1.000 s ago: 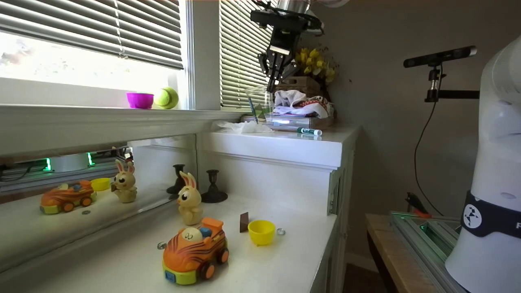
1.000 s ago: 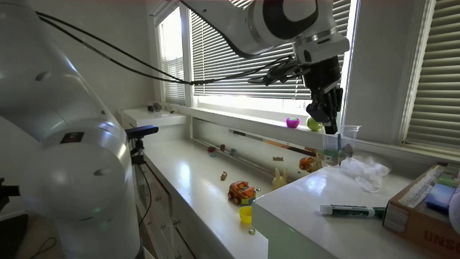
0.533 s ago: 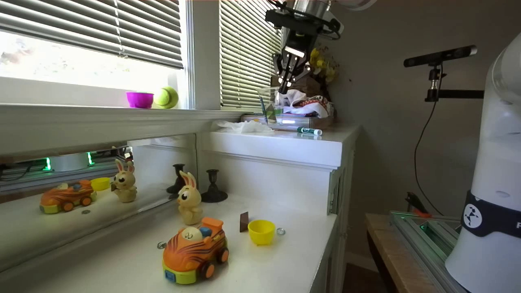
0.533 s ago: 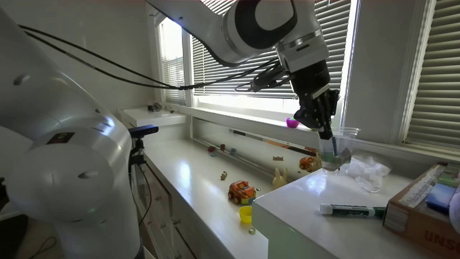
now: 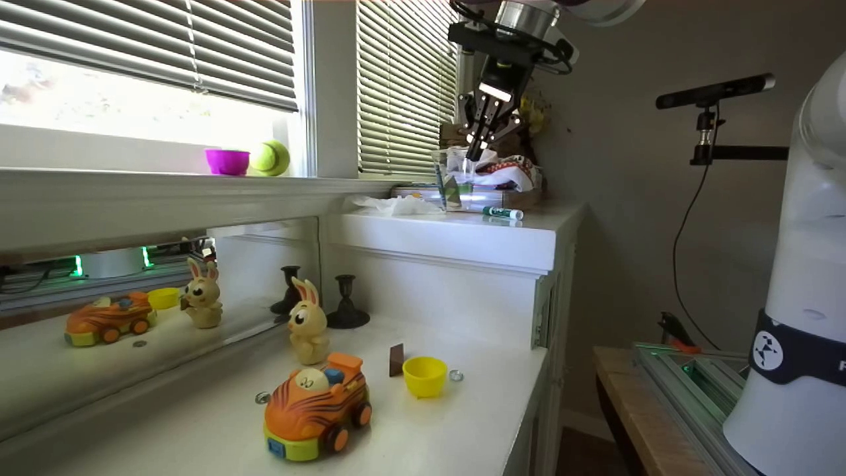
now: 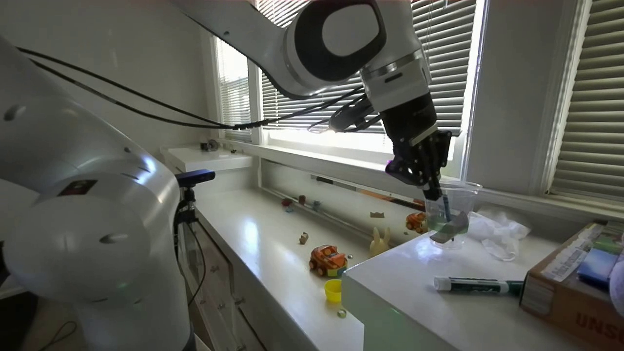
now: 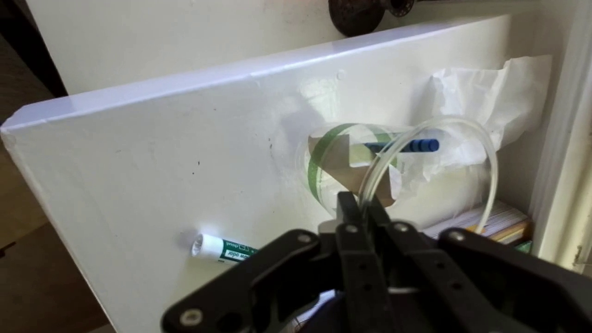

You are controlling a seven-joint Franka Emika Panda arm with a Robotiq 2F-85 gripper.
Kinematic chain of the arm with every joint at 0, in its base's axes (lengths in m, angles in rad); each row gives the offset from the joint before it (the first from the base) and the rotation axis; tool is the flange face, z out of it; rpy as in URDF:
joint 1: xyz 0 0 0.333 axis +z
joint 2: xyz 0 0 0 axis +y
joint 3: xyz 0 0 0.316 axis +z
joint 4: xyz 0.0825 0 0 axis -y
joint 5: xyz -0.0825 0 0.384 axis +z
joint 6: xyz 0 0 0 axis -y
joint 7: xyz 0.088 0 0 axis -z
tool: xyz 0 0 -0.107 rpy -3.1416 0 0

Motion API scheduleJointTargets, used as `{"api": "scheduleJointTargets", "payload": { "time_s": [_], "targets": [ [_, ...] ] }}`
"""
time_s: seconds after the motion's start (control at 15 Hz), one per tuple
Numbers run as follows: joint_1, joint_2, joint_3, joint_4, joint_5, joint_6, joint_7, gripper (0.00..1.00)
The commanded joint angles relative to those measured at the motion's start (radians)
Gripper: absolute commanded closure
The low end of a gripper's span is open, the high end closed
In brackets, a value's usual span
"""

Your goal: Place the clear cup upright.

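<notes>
The clear cup (image 6: pixel 460 202) stands upright or nearly so, just at the white raised counter (image 6: pixel 404 273). I cannot tell if its base touches. It also shows in an exterior view (image 5: pixel 456 178) and in the wrist view (image 7: pixel 434 185). A blue crayon (image 7: pixel 423 145) and a brown piece (image 7: pixel 333 152) are inside the cup. My gripper (image 7: pixel 364 208) is shut on the near side of the cup's rim, one finger on each side of the wall. The gripper points down at a slant in both exterior views (image 5: pixel 477 151) (image 6: pixel 431 192).
Crumpled white paper (image 6: pixel 499 234) lies beside the cup against the wall. A green marker (image 6: pixel 480 286) lies on the counter near a cardboard box (image 6: pixel 548 287). The counter's edge (image 7: pixel 185 92) drops to a lower shelf with a toy car (image 5: pixel 317 410) and yellow cup (image 5: pixel 425 378).
The gripper has carried the cup away from the window wall. The wrist has tilted more, and the gripper has stayed shut on the rim.
</notes>
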Motion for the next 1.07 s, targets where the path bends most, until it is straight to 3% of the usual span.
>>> {"api": "scheduleJointTargets", "payload": {
  "time_s": [0.0, 0.07, 0.13, 0.73, 1.0],
  "targets": [
    [-0.015, -0.066, 0.001, -0.045, 0.041, 0.023, 0.008, 0.98],
    [-0.013, -0.046, -0.003, -0.009, 0.051, 0.005, 0.005, 0.78],
    [-0.016, -0.049, -0.003, -0.011, 0.057, 0.006, 0.005, 0.67],
    [-0.03, -0.091, 0.006, -0.017, 0.069, -0.02, -0.01, 0.05],
    [0.007, -0.165, 0.012, 0.067, 0.054, -0.327, -0.104, 0.0]
  ]
}}
